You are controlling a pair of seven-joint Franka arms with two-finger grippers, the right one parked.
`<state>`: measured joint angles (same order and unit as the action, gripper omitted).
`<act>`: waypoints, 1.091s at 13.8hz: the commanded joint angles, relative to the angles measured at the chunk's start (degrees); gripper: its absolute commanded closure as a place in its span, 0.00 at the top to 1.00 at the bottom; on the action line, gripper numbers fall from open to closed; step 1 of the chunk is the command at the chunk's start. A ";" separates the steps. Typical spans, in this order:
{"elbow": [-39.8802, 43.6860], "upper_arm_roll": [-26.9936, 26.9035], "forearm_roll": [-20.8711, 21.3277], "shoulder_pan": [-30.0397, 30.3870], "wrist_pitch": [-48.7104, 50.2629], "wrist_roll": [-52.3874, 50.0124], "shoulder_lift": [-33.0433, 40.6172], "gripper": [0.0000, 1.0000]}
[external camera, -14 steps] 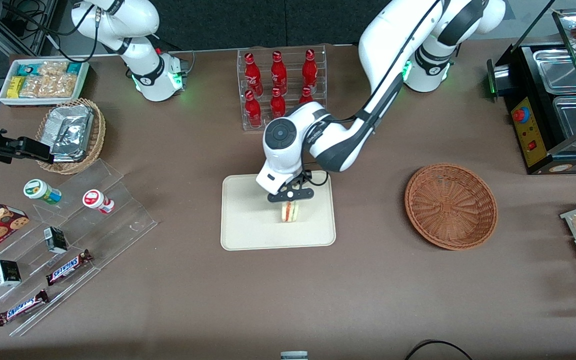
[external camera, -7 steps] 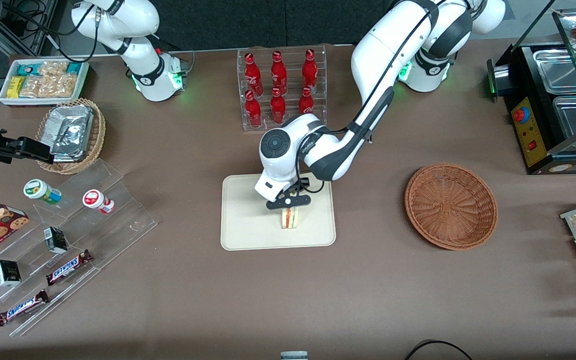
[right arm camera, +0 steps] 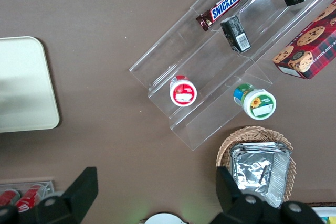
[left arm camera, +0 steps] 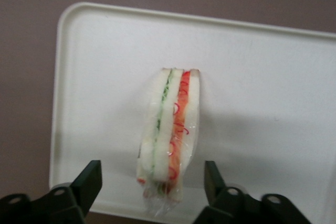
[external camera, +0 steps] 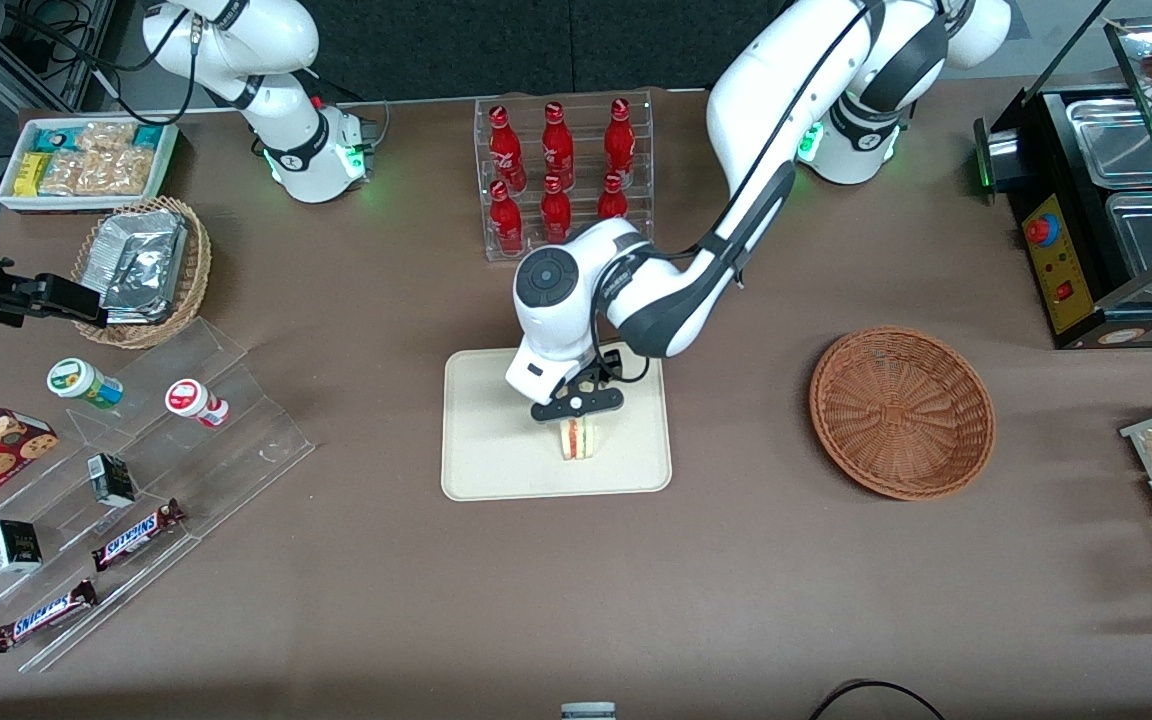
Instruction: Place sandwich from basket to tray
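Note:
The sandwich (external camera: 578, 439), a wrapped cream wedge with red and green layers, stands on its edge on the cream tray (external camera: 496, 460). It also shows in the left wrist view (left arm camera: 170, 129), resting on the tray (left arm camera: 262, 77). My left gripper (external camera: 577, 404) hangs just above the sandwich with its fingers (left arm camera: 89, 181) spread wide on either side, clear of the bread (left arm camera: 153, 182). The reddish-brown basket (external camera: 902, 411) holds nothing and sits toward the working arm's end of the table.
A clear rack of red bottles (external camera: 561, 170) stands farther from the front camera than the tray. Clear stepped shelves with snack bars and cups (external camera: 126, 470), a tan basket of foil packets (external camera: 143, 268) and a white snack tray (external camera: 86, 160) lie toward the parked arm's end. A black display case (external camera: 1116, 200) stands by the basket.
The gripper let go of the sandwich on the tray and its fingers opened off it. The wrist has drifted slightly toward the front camera and stayed at about the same height.

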<state>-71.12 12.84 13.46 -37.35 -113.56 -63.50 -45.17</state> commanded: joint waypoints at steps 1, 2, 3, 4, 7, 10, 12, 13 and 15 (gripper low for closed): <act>-0.68 -0.54 0.60 1.31 4.74 -7.21 7.43 1.00; -1.47 -0.54 0.69 2.71 5.10 -12.13 9.90 1.00; -2.78 -0.45 0.43 4.72 5.19 -14.70 12.27 1.00; -4.71 -0.45 0.34 6.13 7.01 -14.99 14.99 1.00; -5.69 -0.36 0.17 10.79 15.88 -13.94 20.80 1.00; -5.87 -0.27 -3.41 16.59 23.71 -2.73 25.55 1.00; -5.87 -0.27 -5.28 20.28 27.14 4.31 28.54 1.00; -5.87 -0.27 -5.46 21.60 28.55 6.61 29.51 1.00; -6.22 -0.27 -7.64 25.02 31.19 12.22 31.71 1.00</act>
<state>-74.38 11.97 8.08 -15.35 -83.95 -55.92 -17.01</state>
